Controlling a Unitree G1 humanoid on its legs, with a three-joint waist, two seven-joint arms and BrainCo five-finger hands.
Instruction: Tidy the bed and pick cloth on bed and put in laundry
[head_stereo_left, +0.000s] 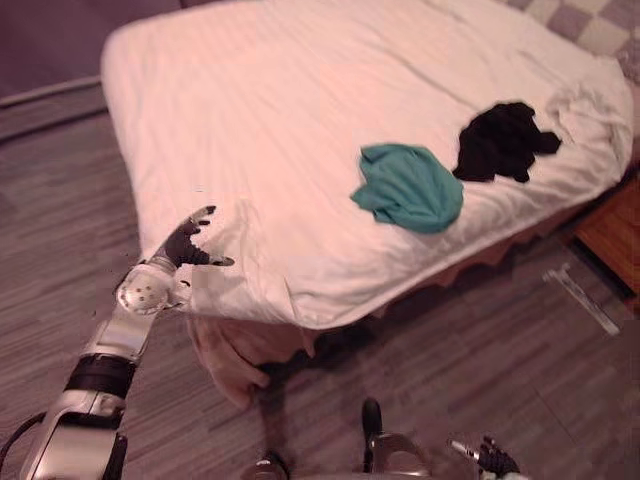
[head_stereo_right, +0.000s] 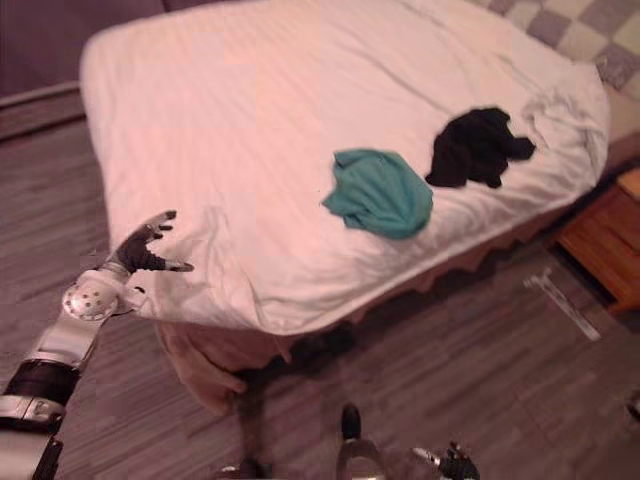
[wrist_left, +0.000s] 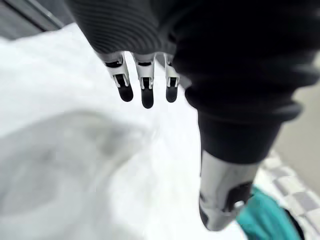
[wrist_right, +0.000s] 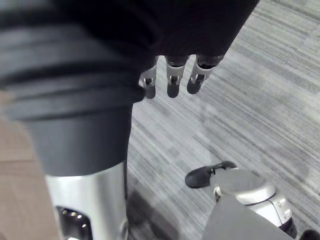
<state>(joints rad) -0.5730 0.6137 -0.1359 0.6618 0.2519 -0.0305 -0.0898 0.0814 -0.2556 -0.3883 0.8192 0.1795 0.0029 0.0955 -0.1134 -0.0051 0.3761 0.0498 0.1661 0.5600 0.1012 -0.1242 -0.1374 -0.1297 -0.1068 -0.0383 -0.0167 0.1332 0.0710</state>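
Note:
A teal cloth (head_stereo_left: 408, 187) lies crumpled on the white bed sheet (head_stereo_left: 280, 120) near the bed's front right side. A black cloth (head_stereo_left: 503, 140) lies just beyond it, to its right. My left hand (head_stereo_left: 187, 243) hovers at the bed's near left corner, fingers spread and straight, holding nothing. In the left wrist view its fingers (wrist_left: 146, 85) hang over the white sheet (wrist_left: 75, 160), and the teal cloth (wrist_left: 267, 217) shows in a corner. My right hand (head_stereo_left: 490, 458) hangs low at the bottom edge over the floor, its fingers (wrist_right: 172, 77) relaxed and empty.
A wooden nightstand (head_stereo_left: 612, 232) stands to the right of the bed. A checkered pillow (head_stereo_left: 580, 22) lies at the far right corner. A pale metal bar (head_stereo_left: 582, 297) lies on the grey plank floor (head_stereo_left: 480, 350). The bed skirt (head_stereo_left: 235, 350) hangs below the near corner.

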